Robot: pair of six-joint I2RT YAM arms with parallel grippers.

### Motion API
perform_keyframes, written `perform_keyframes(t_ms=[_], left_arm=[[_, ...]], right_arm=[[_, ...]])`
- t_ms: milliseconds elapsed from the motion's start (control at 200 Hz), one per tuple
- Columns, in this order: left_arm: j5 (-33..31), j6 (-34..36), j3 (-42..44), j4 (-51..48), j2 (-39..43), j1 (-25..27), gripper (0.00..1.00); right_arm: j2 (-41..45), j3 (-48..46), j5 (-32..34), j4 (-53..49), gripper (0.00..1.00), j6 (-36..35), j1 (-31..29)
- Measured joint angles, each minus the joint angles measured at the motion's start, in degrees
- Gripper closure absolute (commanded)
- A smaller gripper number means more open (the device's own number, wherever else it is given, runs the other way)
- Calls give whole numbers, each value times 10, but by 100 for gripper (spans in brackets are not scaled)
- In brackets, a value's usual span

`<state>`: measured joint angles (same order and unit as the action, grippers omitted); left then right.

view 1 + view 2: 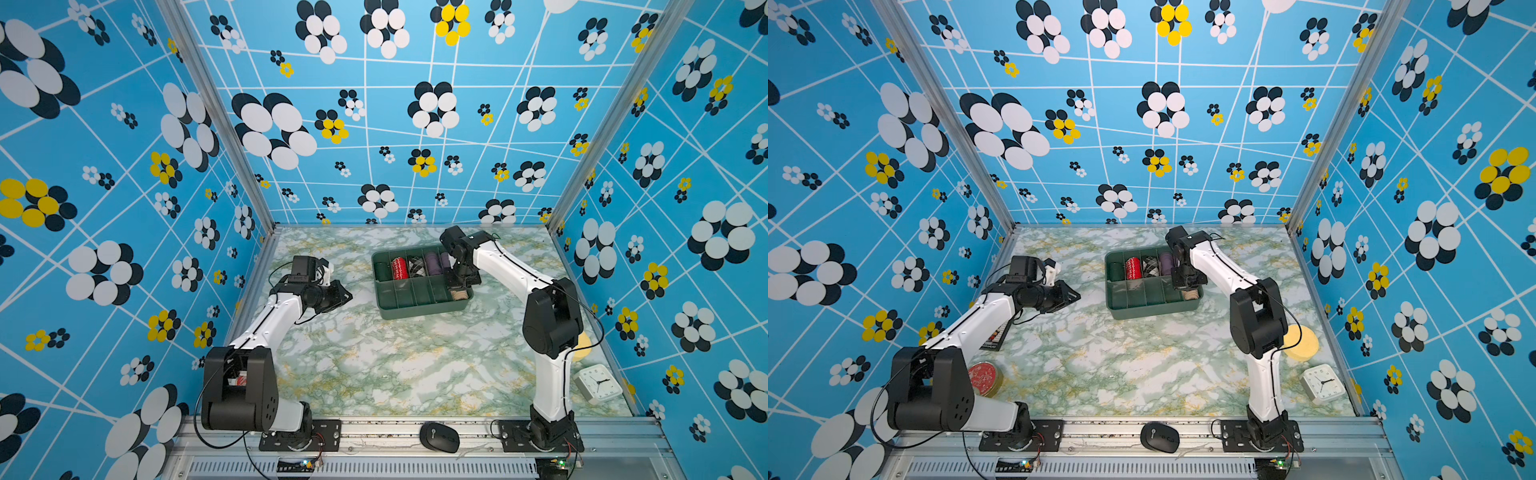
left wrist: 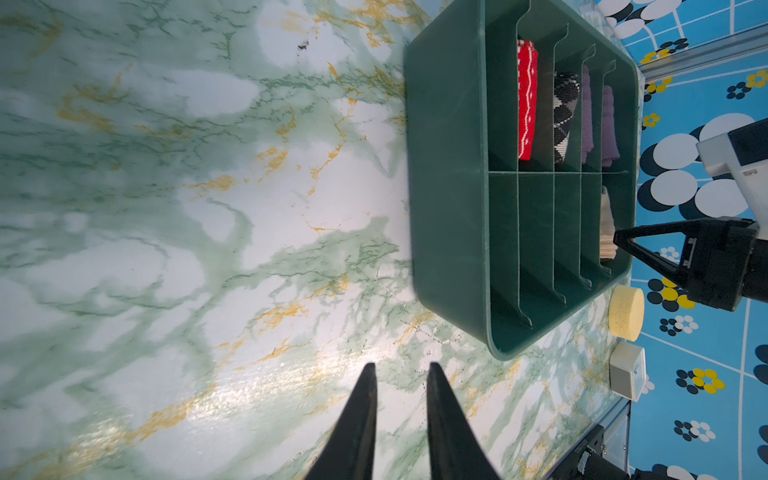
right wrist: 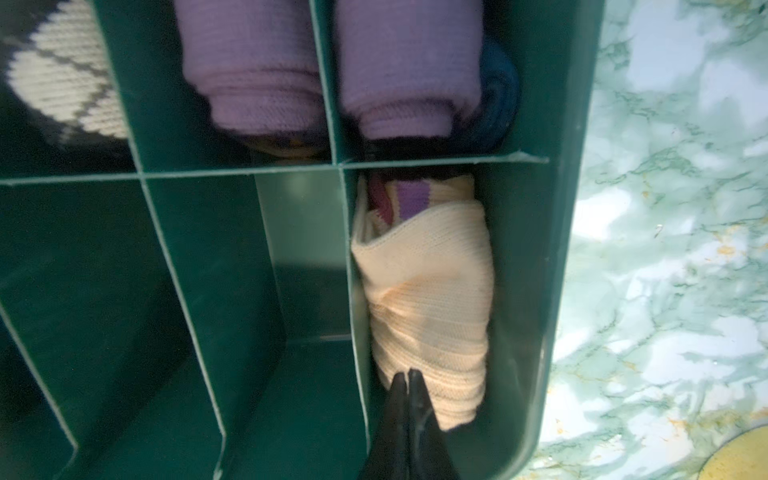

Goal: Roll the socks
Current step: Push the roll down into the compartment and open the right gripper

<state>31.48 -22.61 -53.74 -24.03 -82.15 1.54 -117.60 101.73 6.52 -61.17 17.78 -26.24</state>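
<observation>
Where socks [image 3: 428,299] sit between divider [image 3: 356,291], tray wall [image 3: 536,291] — right gripper [image 3: 408,374] clenched (left gripper [image 2: 402,368] parted).

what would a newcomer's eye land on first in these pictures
The loud blue walls with black, white and yellow flowers surround everything. Toward the back of the green-veined marble-look table stands a dark green plastic divider tray, rolled socks lining its far row. In its near right corner compartment lies a tan ribbed sock bundle, the right tool shut with its tips right at it.
</observation>
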Motion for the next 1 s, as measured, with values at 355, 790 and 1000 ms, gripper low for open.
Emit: perform_keyframes(t_ms=[355,790,1000], left_arm=[[0,0,0,0,0,-1,76],[0,0,0,0,0,-2,76],[0,0,0,0,0,-4,76]], right_arm=[[-24,-12,-7,-17,95,-2,0],[-35,-11,-21,-11,94,-4,0],[-11,28,-37,-10,94,-4,0]])
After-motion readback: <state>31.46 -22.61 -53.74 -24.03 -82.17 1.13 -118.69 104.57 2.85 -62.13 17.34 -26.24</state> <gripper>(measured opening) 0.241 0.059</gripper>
